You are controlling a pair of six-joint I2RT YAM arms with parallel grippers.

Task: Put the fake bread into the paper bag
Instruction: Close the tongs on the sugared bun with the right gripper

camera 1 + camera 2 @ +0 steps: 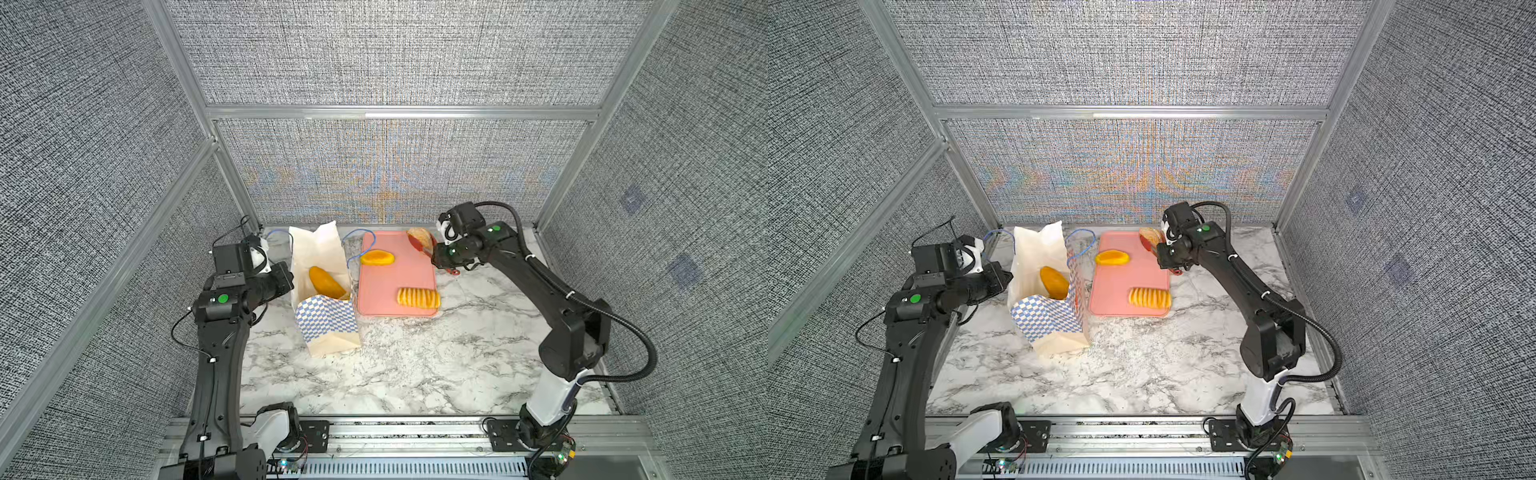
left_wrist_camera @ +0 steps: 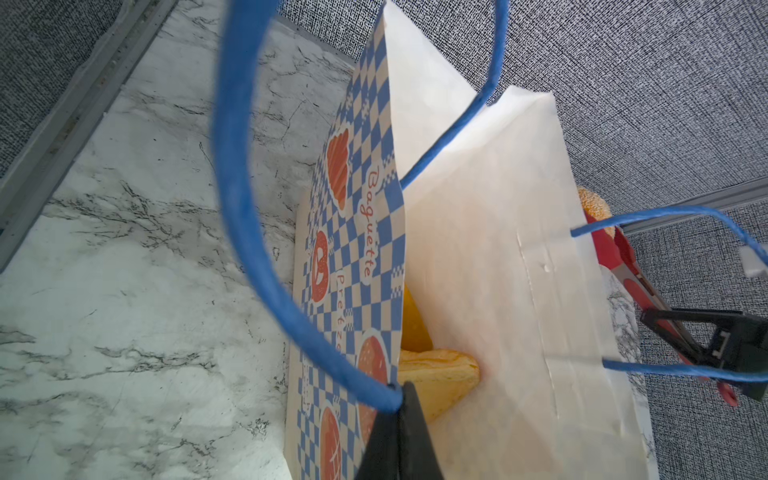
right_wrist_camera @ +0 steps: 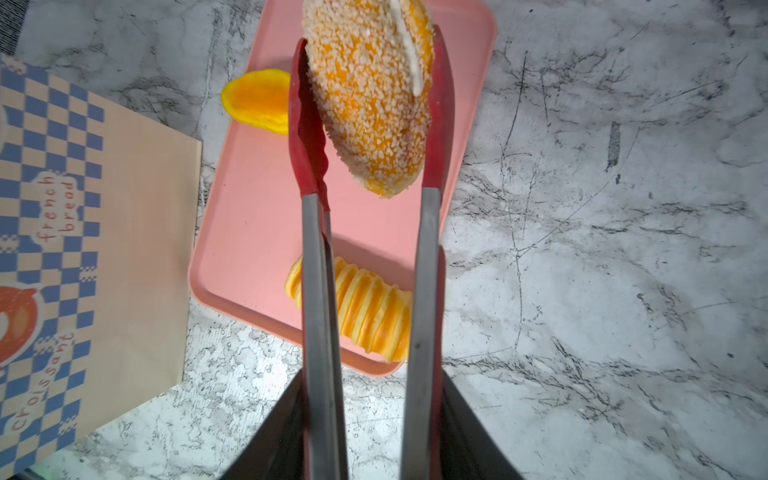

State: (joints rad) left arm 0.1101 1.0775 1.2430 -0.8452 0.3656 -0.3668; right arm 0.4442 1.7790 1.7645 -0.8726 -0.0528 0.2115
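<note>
1. Well, the paper bag (image 1: 328,328) stands upright and open on the marble table (image 1: 415,365), just left of the pink tray (image 1: 399,278).
2. The left gripper (image 2: 399,419) has its jaws pinched tight on the bag's rim, right where a blue cord handle (image 2: 237,166) meets the paper.
3. Inside the bag a long loaf (image 1: 326,282) lies tilted, with a paler pastry (image 2: 436,374) beside it.
4. The right gripper (image 3: 374,415) squeezes the metal arms of the red tongs (image 3: 311,249), and their tips clamp a crumbed bun (image 3: 370,95) over the tray's far corner.
5. On the tray rest a smooth orange piece (image 1: 377,257) and a ridged roll (image 1: 418,298), well apart.
</note>
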